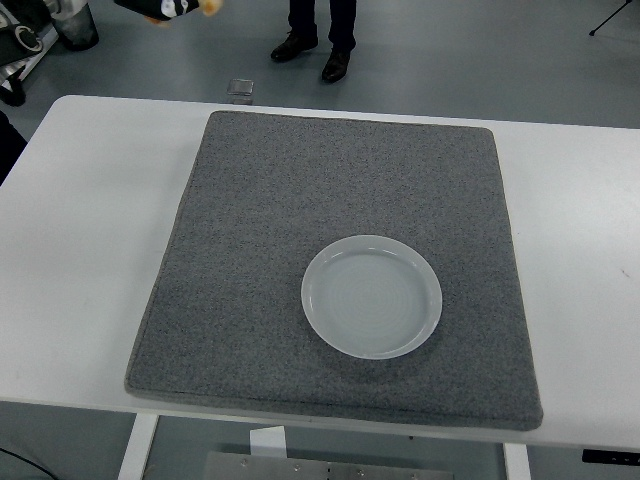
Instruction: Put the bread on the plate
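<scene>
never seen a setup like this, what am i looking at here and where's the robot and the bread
This is a single view from a camera mounted high on a humanoid robot, looking down over its white table. A grey mat covers most of the table, and an empty white plate sits on the mat, toward its near right part. The robot is supposed to put bread on that plate. Only a sliver of it shows: at the top left edge, the dark fingers of its left hand hold an orange piece of bread, high up and far from the plate. The right arm is out of view. A person's shoes show beyond the table.
</scene>
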Controlling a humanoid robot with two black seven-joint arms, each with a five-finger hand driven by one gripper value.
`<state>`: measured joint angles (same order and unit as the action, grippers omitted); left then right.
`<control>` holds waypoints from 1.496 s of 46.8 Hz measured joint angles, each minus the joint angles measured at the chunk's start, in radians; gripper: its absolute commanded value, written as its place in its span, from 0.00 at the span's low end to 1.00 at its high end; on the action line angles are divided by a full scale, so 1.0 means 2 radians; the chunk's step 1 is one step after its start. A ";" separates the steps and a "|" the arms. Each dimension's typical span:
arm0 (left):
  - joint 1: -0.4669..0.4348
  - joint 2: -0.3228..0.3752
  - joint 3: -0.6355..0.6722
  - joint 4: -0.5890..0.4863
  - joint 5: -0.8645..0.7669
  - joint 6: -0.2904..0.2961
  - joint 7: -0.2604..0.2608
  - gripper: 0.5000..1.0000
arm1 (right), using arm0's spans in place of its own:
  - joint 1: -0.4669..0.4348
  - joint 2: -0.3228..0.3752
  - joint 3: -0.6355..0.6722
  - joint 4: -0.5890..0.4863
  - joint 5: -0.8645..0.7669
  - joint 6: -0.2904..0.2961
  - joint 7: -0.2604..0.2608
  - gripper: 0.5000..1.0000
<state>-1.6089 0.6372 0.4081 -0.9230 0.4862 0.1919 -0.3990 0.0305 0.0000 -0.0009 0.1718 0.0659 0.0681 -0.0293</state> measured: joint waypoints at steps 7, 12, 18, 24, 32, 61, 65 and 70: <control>-0.014 -0.036 0.000 -0.028 0.000 0.003 0.003 0.00 | 0.000 0.000 0.000 0.000 0.000 0.000 0.000 0.90; -0.022 -0.053 0.000 -0.062 0.000 0.009 0.003 0.00 | 0.000 0.000 0.001 0.000 0.000 0.000 0.000 0.90; -0.036 -0.058 0.000 -0.134 0.007 0.032 0.003 0.00 | 0.000 0.000 0.001 0.000 0.000 0.000 0.000 0.90; -0.040 -0.058 0.000 -0.209 0.056 0.064 0.003 0.00 | 0.000 0.000 0.001 0.000 0.000 0.000 0.000 0.91; -0.035 -0.063 -0.001 -0.253 0.089 0.078 0.003 0.00 | 0.000 0.000 0.000 0.000 0.000 0.000 0.000 0.90; 0.107 -0.110 -0.002 -0.257 0.251 0.157 -0.024 0.00 | 0.000 0.000 0.000 -0.002 0.000 0.000 0.000 0.90; 0.119 -0.114 -0.002 -0.246 0.261 0.160 -0.027 0.00 | 0.000 0.000 0.000 -0.002 0.000 0.000 0.000 0.90; 0.135 -0.125 -0.002 -0.226 0.270 0.169 -0.032 0.00 | 0.000 0.000 0.000 -0.002 0.000 0.000 0.000 0.90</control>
<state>-1.3390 0.3868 0.4051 -1.3742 1.0268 0.5295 -0.4629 0.0307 0.0000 -0.0015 0.1687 0.0660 0.0684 -0.0292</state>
